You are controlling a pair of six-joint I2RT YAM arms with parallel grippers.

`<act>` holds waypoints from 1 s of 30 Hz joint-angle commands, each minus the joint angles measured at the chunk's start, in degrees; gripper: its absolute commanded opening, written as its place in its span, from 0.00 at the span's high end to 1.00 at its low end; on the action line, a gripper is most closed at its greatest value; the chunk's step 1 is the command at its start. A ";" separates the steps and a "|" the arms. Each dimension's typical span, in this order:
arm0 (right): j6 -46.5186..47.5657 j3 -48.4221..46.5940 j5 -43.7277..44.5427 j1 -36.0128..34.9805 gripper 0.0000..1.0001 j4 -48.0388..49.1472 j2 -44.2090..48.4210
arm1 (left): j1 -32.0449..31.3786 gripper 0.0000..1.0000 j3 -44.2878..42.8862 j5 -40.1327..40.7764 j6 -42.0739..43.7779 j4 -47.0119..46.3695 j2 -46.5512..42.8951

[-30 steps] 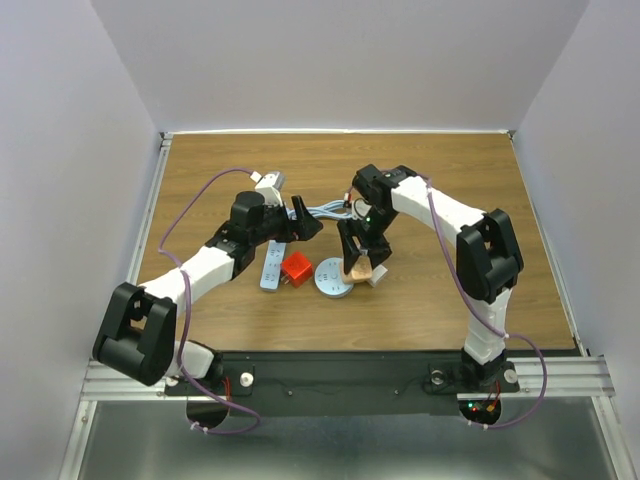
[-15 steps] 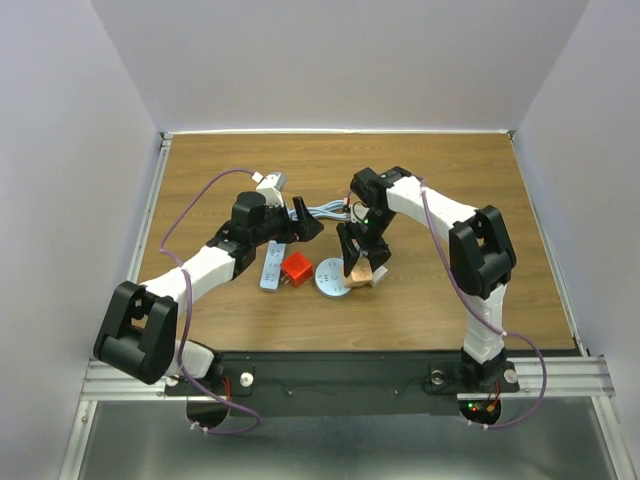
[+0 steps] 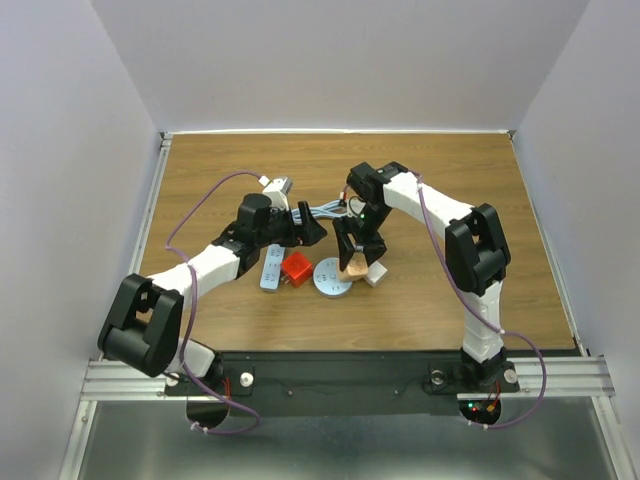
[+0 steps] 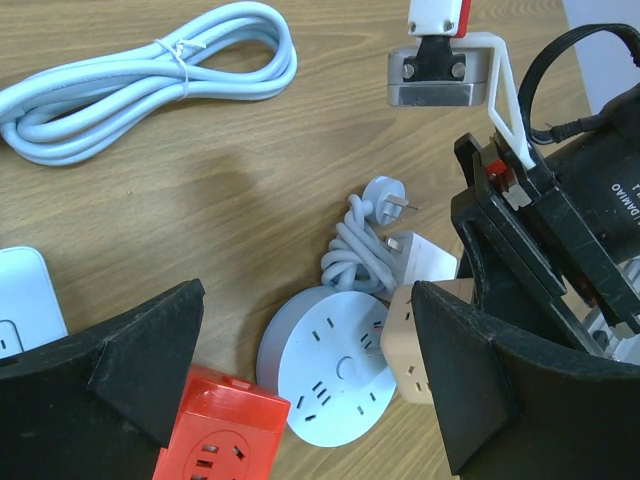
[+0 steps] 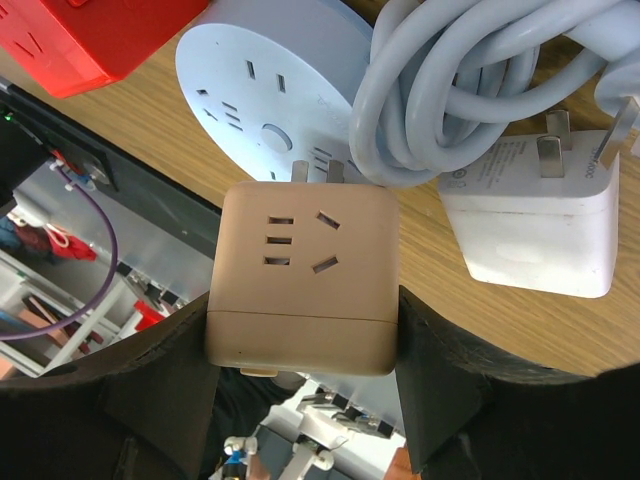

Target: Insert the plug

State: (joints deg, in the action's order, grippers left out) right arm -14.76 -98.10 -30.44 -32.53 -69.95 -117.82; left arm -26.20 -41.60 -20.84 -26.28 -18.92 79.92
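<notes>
Looking down from above, we see the right gripper [image 3: 358,262] pinching a tan cube-shaped plastic plug [image 5: 300,275] by two opposite sides, one black finger pressed flat against each. Its two metal prongs [image 5: 318,170] show bare at the cube's far edge, their tips against the face of the round pale grey plastic socket disc [image 5: 265,85]; we cannot tell whether they sit in any slot. The disc lies flat near the middle of the brown wooden table [image 3: 450,180]. A red cube-shaped socket block [image 4: 220,435] sits just beside the disc on the left, and a long white power strip [image 3: 271,268] lies beyond that. A white square charger [image 5: 535,215] lies just to the right of the plug, with a bundled pale grey cable [image 5: 450,90] lying partly on it and against the disc. The left gripper [image 4: 305,370] hangs just behind the red block and the disc, its fingers spread wide and holding nothing. A coiled pale blue cable [image 4: 150,75] rests on the wood farther back, well apart from the disc.
</notes>
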 commanded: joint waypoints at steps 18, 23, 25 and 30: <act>0.26 0.21 3.46 0.01 0.96 -0.54 1.11 | -0.70 0.04 -2.17 -0.69 1.50 0.02 -0.29; 0.00 -3.49 3.72 0.02 0.96 -0.89 -0.39 | -1.05 0.04 -2.52 0.19 2.20 0.81 0.76; 0.09 -3.93 3.54 0.01 0.96 -0.89 -1.00 | -1.22 0.04 -2.87 0.54 2.29 1.07 1.11; 0.26 -2.97 2.93 0.02 0.96 -0.89 -1.10 | -1.49 0.04 -3.04 0.98 2.46 1.51 1.38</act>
State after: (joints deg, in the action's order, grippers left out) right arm -15.05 -100.47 -27.94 -32.53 -71.09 -118.63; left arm -27.22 -42.26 -20.32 -25.21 -17.04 81.71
